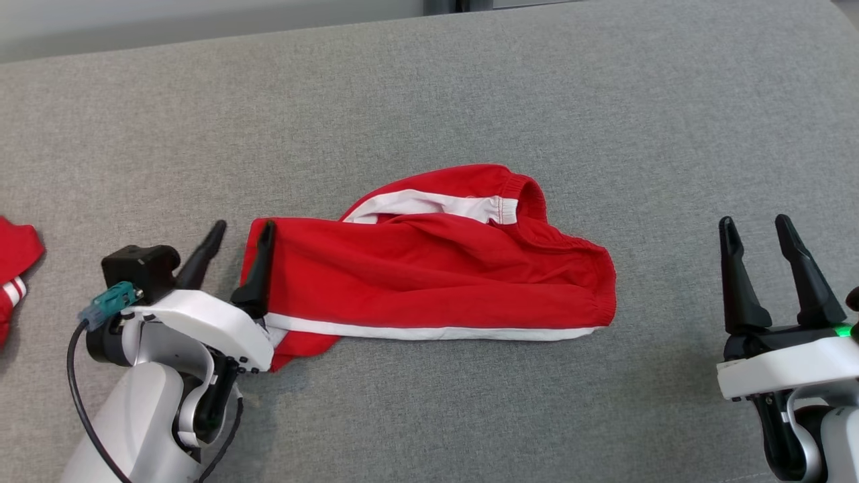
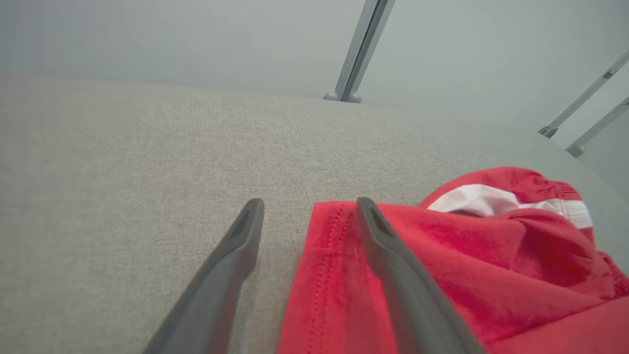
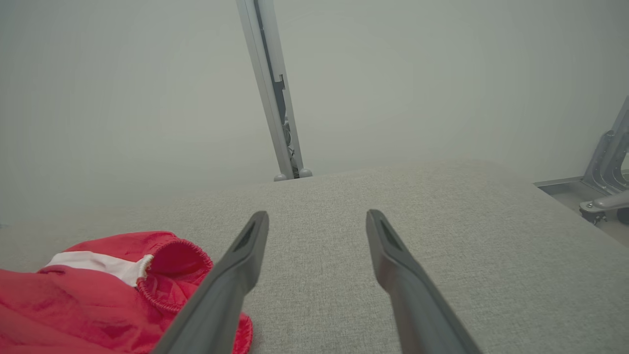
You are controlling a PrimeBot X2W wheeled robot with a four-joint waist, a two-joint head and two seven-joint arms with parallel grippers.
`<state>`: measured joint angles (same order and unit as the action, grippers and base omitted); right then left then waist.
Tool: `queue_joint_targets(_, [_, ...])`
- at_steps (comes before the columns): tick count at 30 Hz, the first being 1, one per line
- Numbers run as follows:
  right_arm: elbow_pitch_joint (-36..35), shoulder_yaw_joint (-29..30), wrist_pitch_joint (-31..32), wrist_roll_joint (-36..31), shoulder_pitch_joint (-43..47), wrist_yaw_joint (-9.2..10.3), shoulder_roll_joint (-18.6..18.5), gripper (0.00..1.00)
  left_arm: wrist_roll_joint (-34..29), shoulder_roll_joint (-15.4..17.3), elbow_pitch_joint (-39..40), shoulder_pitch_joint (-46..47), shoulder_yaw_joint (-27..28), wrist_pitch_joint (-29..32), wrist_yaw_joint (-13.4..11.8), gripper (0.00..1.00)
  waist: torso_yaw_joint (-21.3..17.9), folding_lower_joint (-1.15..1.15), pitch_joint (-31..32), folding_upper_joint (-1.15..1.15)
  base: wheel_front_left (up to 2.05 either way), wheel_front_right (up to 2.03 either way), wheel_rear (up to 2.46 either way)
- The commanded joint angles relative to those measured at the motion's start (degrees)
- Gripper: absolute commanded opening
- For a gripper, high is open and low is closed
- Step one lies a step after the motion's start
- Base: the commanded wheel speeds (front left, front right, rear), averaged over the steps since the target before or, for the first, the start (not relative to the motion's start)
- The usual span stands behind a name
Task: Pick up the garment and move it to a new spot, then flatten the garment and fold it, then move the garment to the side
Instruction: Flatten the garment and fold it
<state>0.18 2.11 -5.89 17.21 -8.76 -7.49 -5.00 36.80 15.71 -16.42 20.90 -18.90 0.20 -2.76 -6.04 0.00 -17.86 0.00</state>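
Straddling the hem of the garment (image 1: 429, 268) — the left gripper (image 1: 243, 227), fingers (image 1: 258, 272) spread.

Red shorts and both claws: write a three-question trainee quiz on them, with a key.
1. True or false: the left claw is shut on the red shorts.
2. The right claw is: A) gripping the waistband; B) open over the bare grey cushion, apart from the shorts; C) holding a towel.
3. Fill in: the shorts' side stripes are ____.
Key: 1 false, its jaws are open, astride the hem; 2 B; 3 white.
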Motion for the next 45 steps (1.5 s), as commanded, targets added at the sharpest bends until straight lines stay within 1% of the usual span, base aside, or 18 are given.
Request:
queue_joint_targets(1, [-0.02,0.58,-0.36,-0.09,-0.06,-0.01,-0.29,1.00,-1.08,0.28,-0.10,0.72,0.52,-1.99,-0.96,1.00,0.23,0.00,0.24,0.00,0.00,0.00,0.00])
queue_joint_targets(5, [-0.67,0.46,-0.38,-0.91,0.21,-0.01,-0.60,1.00,-3.24,0.48,1.33,-1.01,1.72,-8.00,-2.99,1.00,1.04,0.00,1.39,0.00,0.00,0.00,0.00])
queue_joint_targets(8, [-1.25,-0.42,-0.10,-1.84,0.62,-0.01,-1.03,1.00,-4.84,0.65,3.89,-2.64,3.04,-12.51,-4.54,1.00,1.83,0.00,2.59,0.00,0.00,0.00,0.00])
queue_joint_targets(13, [-2.05,-2.52,0.53,-2.92,1.34,-0.01,-1.41,1.00,-8.41,1.26,9.74,-6.54,4.85,-14.92,-6.92,1.00,3.23,0.00,4.79,0.00,0.00,0.00,0.00])
queue_joint_targets(17, [-2.22,-3.72,1.09,-3.47,2.21,-0.01,-1.62,1.00,-10.73,1.82,13.60,-10.16,5.19,-15.14,-8.02,1.00,4.11,0.00,6.35,0.00,0.00,0.00,0.00])
queue_joint_targets(21, [-2.12,-4.39,1.69,-3.49,2.83,-0.01,-1.60,1.00,-11.69,2.16,15.65,-12.99,4.96,-15.24,-8.53,1.00,4.76,0.00,7.43,0.00,0.00,0.00,0.00])
queue_joint_targets(34, [-1.54,-4.84,2.71,-2.42,3.66,-0.01,-1.63,1.00,-12.13,2.31,17.13,-15.32,3.84,-14.01,-9.59,1.00,4.94,0.00,8.43,0.00,0.00,0.00,0.00])
queue_joint_targets(42, [0.12,-6.00,6.18,-0.57,8.06,-0.01,-4.25,1.00,-12.03,2.45,17.63,-15.22,3.22,-13.29,-9.92,1.00,5.38,0.00,7.39,0.00,0.00,0.00,0.00])
queue_joint_targets(44, [0.54,-7.04,7.31,0.18,9.73,-0.01,-5.00,1.00,-11.97,2.47,17.78,-15.08,3.18,-13.29,-9.89,1.00,5.52,0.00,6.96,0.00,0.00,0.00,0.00])
queue_joint_targets(45, [1.07,-8.46,8.02,1.33,10.69,-0.01,-5.67,1.00,-11.84,2.46,17.90,-14.83,3.23,-13.27,-9.94,1.00,5.61,0.00,6.38,0.00,0.00,0.00,0.00])
